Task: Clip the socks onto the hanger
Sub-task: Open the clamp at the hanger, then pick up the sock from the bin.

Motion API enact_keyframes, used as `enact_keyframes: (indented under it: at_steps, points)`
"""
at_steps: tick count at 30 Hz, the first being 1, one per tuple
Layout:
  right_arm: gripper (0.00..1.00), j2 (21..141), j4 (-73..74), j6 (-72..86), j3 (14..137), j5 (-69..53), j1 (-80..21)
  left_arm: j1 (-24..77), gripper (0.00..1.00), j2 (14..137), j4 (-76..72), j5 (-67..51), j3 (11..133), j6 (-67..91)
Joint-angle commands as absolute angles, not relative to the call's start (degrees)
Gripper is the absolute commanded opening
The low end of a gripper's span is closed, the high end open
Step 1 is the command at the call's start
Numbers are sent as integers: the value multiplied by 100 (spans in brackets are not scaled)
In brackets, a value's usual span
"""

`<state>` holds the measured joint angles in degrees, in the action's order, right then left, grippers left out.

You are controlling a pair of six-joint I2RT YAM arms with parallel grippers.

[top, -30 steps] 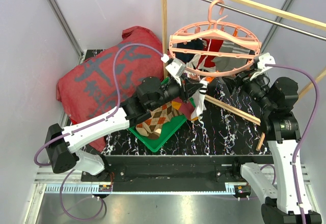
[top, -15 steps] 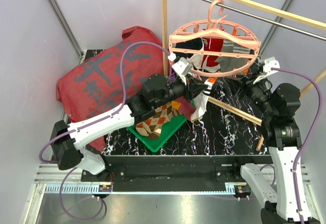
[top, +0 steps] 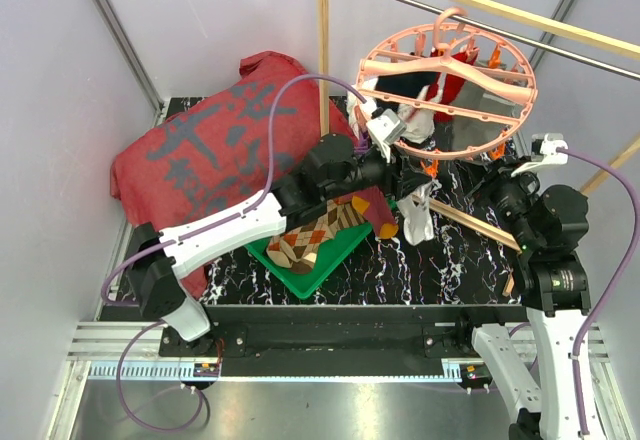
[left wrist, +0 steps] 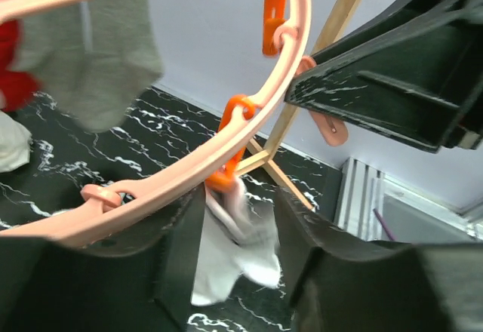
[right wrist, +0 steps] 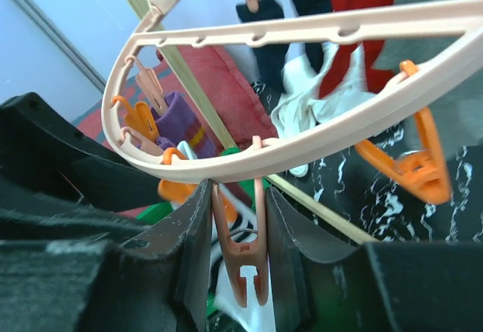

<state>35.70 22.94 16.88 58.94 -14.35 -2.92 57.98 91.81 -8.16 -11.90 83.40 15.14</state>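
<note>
Pink clip [right wrist: 241,272] hangs straight down inside my right gripper [right wrist: 237,230] — pinched or not, I cannot tell — while the left gripper [left wrist: 240,249], jaws spread, straddles the white sock [left wrist: 226,265].

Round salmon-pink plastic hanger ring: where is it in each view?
Top external: hanger ring upper right, tilted.
Left wrist: its rim arcs from lower left to top centre.
Right wrist: its rim sweeps across the middle.
Shared landmark: black white-veined marble tabletop.
</note>
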Motion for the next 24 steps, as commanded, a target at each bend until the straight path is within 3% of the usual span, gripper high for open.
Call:
enact_keyframes:
  at_steps: [1,8,11,17,24]
  points:
    - [2,3603,2373,2232,5687,-915,-272,5766,58,8492,-958,-1257,8281,1371]
    - [0,3867,2180,2434,5704,-1028,-264,5766,85,7472,-362,-705,7560,1134]
    - [0,3946,2145,2443,5704,-1011,-264,5713,89,7120,341,-54,7279,1064]
    - [0,3964,2074,2391,5643,-993,-264,5335,89,6908,1537,1045,6680,1362]
    - [0,3964,2074,2285,5590,-958,-272,5133,83,7916,2152,1310,6512,1398]
